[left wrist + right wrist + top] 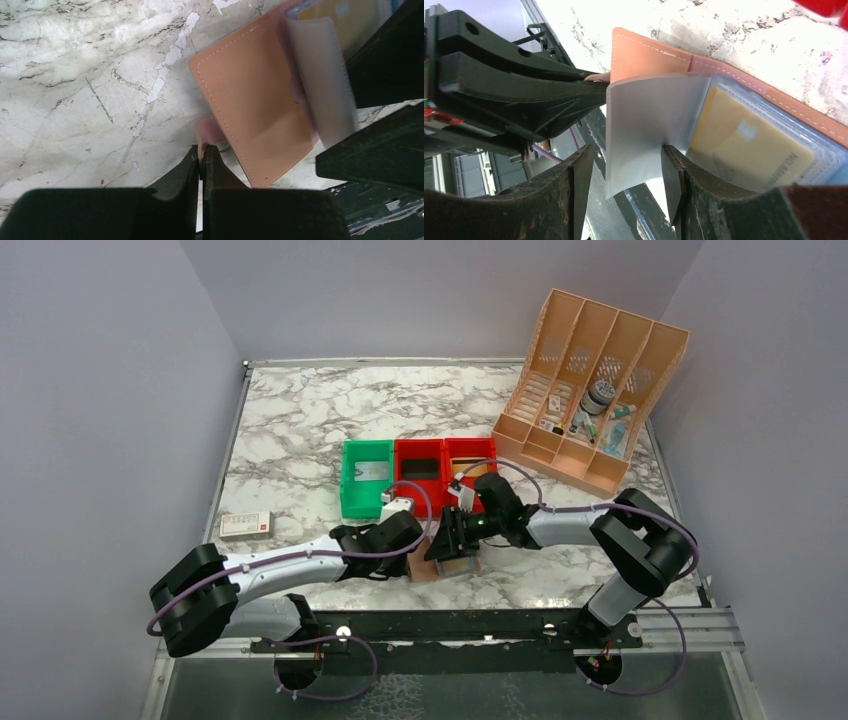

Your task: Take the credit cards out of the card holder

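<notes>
While the left gripper (pixel 202 159) clamps tight on the card holder (pixel 250 110) by the table (pixel 300 420)'s near edge, the right gripper (pixel 626 162) holds its jaws apart astride a clear pocket panel (pixel 644 125), with the yellow card (pixel 744 145) pocketed beside it.

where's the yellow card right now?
Right wrist view: the yellow card sits in a clear pocket of the open card holder, just right of the raised flap between the right gripper's open jaws.
</notes>
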You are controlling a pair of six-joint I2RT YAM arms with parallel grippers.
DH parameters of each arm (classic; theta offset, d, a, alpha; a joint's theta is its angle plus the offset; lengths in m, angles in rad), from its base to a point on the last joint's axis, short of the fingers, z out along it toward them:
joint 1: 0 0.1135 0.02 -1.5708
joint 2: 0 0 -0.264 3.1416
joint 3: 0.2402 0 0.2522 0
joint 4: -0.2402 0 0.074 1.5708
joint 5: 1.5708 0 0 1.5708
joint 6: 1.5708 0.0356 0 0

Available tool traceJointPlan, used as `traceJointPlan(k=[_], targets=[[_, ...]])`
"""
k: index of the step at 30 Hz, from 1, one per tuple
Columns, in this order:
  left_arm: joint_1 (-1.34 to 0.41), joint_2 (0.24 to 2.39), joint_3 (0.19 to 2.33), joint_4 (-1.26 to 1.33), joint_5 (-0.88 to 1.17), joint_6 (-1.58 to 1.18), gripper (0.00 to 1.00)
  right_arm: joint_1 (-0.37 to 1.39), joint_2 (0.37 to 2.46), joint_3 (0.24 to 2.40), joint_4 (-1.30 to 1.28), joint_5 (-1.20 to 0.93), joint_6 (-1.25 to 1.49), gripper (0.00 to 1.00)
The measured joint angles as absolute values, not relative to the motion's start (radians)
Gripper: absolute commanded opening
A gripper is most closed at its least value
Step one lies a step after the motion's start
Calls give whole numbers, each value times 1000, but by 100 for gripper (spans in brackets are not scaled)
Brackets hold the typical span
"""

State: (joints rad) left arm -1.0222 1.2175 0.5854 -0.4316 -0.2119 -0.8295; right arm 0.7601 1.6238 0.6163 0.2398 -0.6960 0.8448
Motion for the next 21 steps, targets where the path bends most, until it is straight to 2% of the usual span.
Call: traceJointPlan(k=[6, 11, 15, 18, 21], targets=[[-1022, 1185, 585, -424, -212, -847, 0, 774, 1645, 616, 241, -675, 845, 55], [-1022, 1155, 573, -411, -211, -862, 0, 791, 1659, 616, 249, -667, 850, 62], [-1022, 1153, 569, -406, -211, -870, 6, 797, 1658, 616, 257, -645, 854, 60], [-1022, 1151, 569, -405, -211, -878, 16, 799, 1654, 614, 255, -609, 868, 58], [-1022, 1131, 568, -405, -212, -886, 19, 801, 1653, 600, 273, -585, 901, 61]])
